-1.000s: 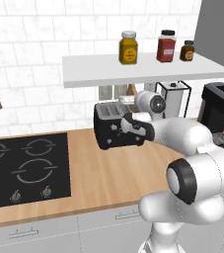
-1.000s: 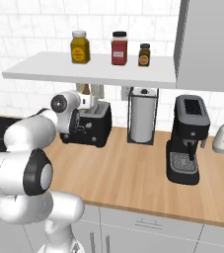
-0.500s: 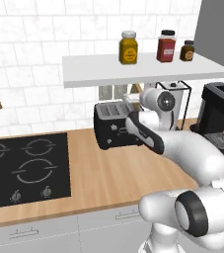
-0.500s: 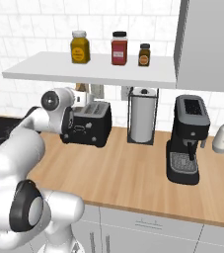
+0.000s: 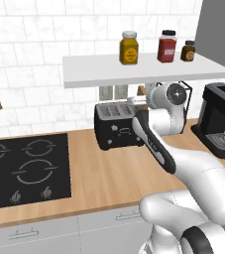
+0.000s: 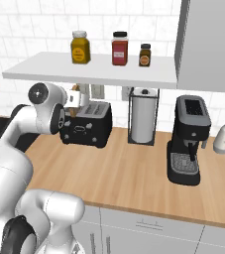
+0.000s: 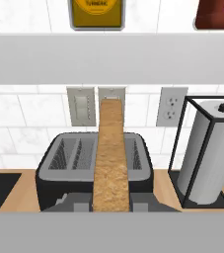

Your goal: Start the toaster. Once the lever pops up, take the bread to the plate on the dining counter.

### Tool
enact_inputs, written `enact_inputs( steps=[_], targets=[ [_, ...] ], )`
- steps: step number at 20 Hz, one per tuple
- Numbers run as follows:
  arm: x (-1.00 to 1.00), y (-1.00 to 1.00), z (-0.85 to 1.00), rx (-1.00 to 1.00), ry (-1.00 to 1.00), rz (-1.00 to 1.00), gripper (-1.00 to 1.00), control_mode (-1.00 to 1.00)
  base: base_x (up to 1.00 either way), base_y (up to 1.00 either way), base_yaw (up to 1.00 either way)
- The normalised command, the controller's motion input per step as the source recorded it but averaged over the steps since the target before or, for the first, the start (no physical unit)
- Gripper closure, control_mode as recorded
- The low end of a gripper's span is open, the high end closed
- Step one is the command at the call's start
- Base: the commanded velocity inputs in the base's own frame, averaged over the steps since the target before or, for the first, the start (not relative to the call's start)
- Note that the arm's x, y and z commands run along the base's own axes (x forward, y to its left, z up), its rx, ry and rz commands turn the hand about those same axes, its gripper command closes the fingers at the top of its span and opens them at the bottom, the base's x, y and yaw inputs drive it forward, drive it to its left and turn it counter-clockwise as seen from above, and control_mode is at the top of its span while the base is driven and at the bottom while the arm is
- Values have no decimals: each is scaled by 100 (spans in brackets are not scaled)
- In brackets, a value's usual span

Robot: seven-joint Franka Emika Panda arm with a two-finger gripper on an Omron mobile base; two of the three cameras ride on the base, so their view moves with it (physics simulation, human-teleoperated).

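The bread (image 7: 111,158) is pinched edge-on between the fingers of the gripper (image 7: 111,206) and held in the air above the black toaster (image 7: 59,170), beneath the white shelf (image 7: 111,58)

three jars (image 6: 80,47), one toaster (image 6: 85,125), one bread (image 7: 111,158).

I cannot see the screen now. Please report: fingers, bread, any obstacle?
Fingers shut on bread. Bread lifted clear above toaster. Shelf close overhead.
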Motion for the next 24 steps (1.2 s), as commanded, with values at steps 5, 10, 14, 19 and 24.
enact_inputs(
  steps=[5,10,14,19,24],
  targets=[
    [-74,0,8,-2,16,0,100,-100,0,0,0],
    [-74,0,-27,-2,19,0,100,-100,0,0,0],
    [-75,-5,-16,1,19,0,100,-100,0,0,0],
    [-81,-3,-5,6,21,3,100,-100,0,0,0],
    [-81,-11,11,6,15,4,100,-100,0,0,0]
  ],
)
